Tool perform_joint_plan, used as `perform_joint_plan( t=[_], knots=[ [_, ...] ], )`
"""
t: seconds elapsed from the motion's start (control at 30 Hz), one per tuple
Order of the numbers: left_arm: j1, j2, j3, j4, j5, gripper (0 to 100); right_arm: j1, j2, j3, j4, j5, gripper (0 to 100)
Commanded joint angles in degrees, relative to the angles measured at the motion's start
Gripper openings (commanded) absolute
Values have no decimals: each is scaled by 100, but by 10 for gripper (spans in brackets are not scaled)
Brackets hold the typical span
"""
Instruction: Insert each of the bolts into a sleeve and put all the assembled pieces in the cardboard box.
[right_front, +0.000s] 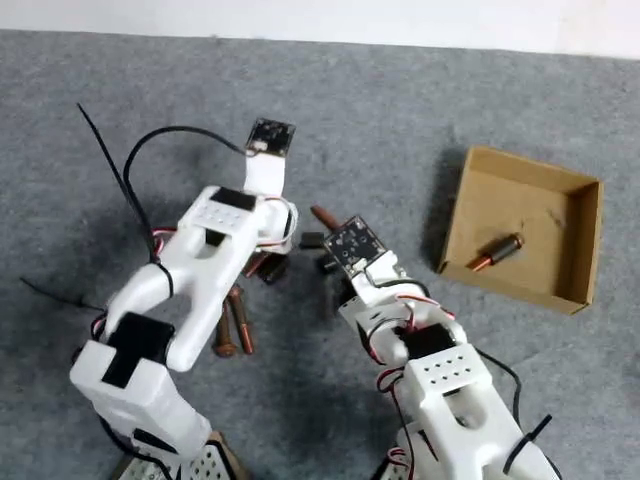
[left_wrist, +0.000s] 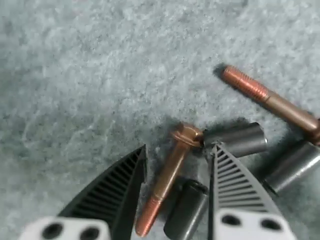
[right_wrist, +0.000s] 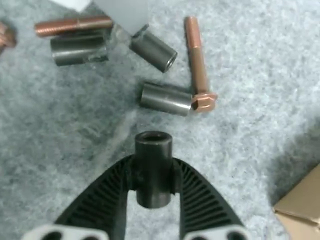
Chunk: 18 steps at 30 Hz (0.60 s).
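My left gripper (left_wrist: 177, 150) stands open low over the grey mat, with a copper bolt (left_wrist: 172, 167) and a dark sleeve (left_wrist: 186, 210) lying between its fingers. Two more sleeves (left_wrist: 235, 139) (left_wrist: 292, 167) and a second bolt (left_wrist: 270, 100) lie just beyond. My right gripper (right_wrist: 152, 162) is shut on a dark sleeve (right_wrist: 152, 170), held with its open end pointing forward. Ahead of it lie several loose sleeves (right_wrist: 166, 98) and bolts. From above, both grippers (right_front: 272, 262) (right_front: 325, 262) meet over the pile at the table's middle.
The cardboard box (right_front: 585, 230) sits at the right with one assembled bolt and sleeve (right_front: 497, 251) inside. Two bolts (right_front: 240, 320) lie partly under the left arm. Bare mat stretches between the pile and the box.
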Motion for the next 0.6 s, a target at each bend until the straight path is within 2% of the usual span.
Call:
perform_joint_plan(
  t=[0.0, 0.27, 0.4, 0.57],
  knots=[
    [-57, 163, -189, 167, -176, 193, 57, -154, -48, -145, -26, 5],
    [-233, 180, -215, 167, -237, 193, 57, -154, -48, -145, -35, 5],
    [-382, 180, -207, 220, -1310, 193, 75, -154, -40, -136, -53, 5],
    [-365, 180, -242, 369, -1459, 193, 75, -145, -40, -136, -53, 5]
  ],
)
